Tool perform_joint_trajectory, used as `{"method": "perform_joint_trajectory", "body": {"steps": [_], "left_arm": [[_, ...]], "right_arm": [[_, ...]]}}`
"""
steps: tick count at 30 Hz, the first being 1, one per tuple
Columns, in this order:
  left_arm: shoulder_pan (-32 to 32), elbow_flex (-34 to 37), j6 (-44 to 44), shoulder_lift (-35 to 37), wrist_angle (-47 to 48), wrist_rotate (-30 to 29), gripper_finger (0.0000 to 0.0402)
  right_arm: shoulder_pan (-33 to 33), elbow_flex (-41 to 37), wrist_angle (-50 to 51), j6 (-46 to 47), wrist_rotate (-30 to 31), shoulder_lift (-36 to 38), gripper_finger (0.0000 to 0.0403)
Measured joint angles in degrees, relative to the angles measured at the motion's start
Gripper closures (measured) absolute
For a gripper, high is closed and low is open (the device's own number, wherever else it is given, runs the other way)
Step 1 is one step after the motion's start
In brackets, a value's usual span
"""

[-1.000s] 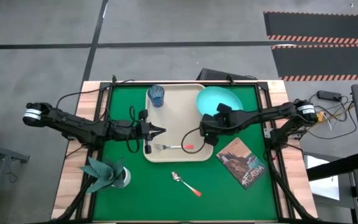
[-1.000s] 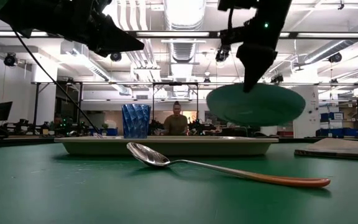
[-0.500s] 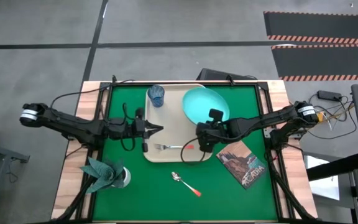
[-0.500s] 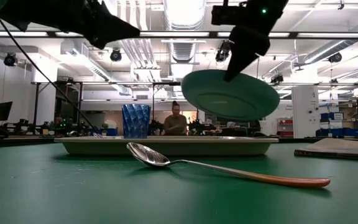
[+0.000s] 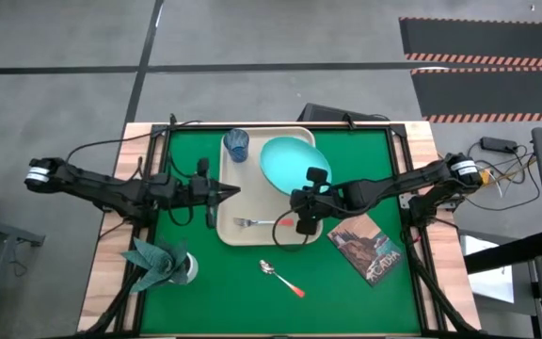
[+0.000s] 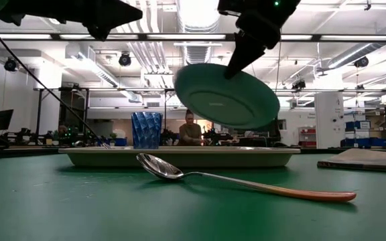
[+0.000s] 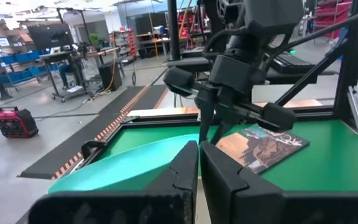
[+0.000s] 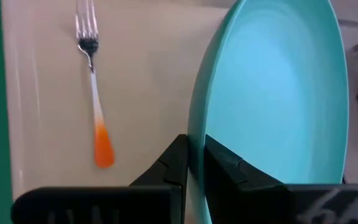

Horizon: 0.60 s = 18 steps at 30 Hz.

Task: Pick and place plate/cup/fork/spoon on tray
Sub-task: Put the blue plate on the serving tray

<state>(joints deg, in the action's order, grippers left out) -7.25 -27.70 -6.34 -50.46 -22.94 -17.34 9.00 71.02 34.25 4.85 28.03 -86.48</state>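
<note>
The right end effector [image 5: 301,202], clamped on the rim of the round turquoise plate [image 5: 288,162], holds it tilted above the beige rectangular tray [image 5: 233,233]; next, I'd say, lower and release.

green table mat [image 5: 252,301] over a wooden tabletop [image 5: 111,254], wood showing along both side edges; brown picture-covered book [image 5: 366,245] lying flat on the mat near the right side, turned at an angle; same book [image 7: 263,144] seen in left wrist view; pale pot with teal-green leafy plant [image 5: 163,261] at the mat's near left corner; grey floor around, striped black mats [image 5: 483,56] top right; low view: person [image 6: 191,130] far behind the table, ceiling lights [image 6: 196,13]; red generator [image 7: 14,121] on the floor
</note>
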Motion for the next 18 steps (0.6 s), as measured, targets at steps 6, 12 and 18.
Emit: {"method": "perform_joint_trajectory", "body": {"steps": [6,12,18], "left_arm": [[0.0,0.0,-0.42,0.86,0.0,0.0,0.0398],[0.0,0.0,-1.53,1.06,0.02,0.0,0.0398],[0.0,0.02,-1.78,1.01,-0.02,-0.02,0.0398]], "right_arm": [[0.04,-0.06,-2.26,-1.37,0.0,0.0,0.0376],[0.12,-0.06,-4.86,-2.02,-2.79,0.0,0.0376],[0.14,-0.06,-5.86,-4.09,-2.82,0.0,0.0376]]}}
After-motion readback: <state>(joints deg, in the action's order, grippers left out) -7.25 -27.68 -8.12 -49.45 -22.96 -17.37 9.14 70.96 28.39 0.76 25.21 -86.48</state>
